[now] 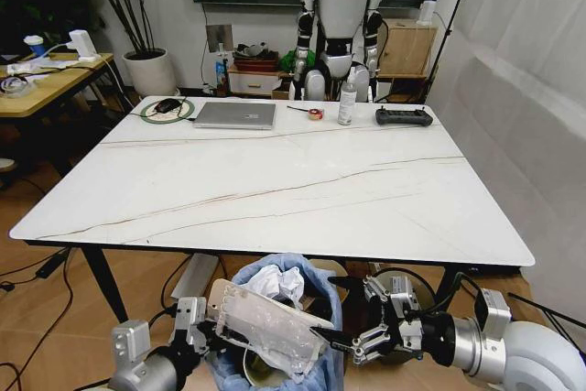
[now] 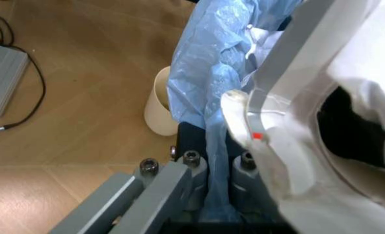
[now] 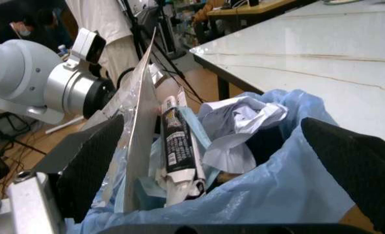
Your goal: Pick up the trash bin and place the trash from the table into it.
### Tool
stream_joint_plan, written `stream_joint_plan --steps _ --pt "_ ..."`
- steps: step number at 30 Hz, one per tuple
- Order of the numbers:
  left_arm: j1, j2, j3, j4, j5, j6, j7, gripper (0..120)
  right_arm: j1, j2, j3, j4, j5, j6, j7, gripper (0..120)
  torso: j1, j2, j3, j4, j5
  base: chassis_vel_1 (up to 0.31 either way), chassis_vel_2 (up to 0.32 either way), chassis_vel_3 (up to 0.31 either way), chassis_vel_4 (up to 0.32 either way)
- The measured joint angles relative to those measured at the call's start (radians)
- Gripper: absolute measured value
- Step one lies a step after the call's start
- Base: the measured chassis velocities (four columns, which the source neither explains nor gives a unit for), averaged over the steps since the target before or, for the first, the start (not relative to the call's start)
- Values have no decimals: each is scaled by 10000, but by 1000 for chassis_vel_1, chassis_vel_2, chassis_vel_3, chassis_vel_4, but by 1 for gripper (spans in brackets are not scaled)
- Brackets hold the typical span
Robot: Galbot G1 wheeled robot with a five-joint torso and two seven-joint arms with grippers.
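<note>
In the head view, the trash bin [image 1: 284, 336], lined with a crinkled light-blue bag, is being held just below the near edge of the table [image 1: 275, 190], between the two arms. The left gripper [image 1: 203, 329] is seen pressed against the bin's left rim; the right gripper [image 1: 366, 325] is being held just beside the bin's right side with its fingers spread apart. Crumpled white paper [image 1: 277, 283] and a clear plastic tray [image 1: 265, 322] are being carried in the bin's mouth. At the table's far edge a silver laptop [image 1: 235, 114], a spray bottle [image 1: 347, 98] and a black controller [image 1: 404, 117] are lying.

In the left wrist view, the blue bag [image 2: 209, 97] is being clamped between the left gripper's fingers [image 2: 191, 168]. A cream bucket [image 2: 159, 105] is standing on the wooden floor behind.

In the right wrist view, the bin's bag [image 3: 264, 195] is being framed between the right gripper's two dark fingers [image 3: 355, 161], which are parted and closed on nothing. Inside, the crumpled paper [image 3: 238, 122], the tray [image 3: 140, 126] standing on edge and a printed wrapper [image 3: 177, 146] are being held. The table edge [image 3: 297, 53] is lying just beyond.
</note>
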Motion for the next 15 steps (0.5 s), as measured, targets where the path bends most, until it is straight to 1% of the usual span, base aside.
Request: stream_joint_plan --steps 15 --pt "51 73 -91 0 -18 -21 33 0 -9 -385 325 -151 136 254 -191 100 0 0 0 0 0 0 0 0 0"
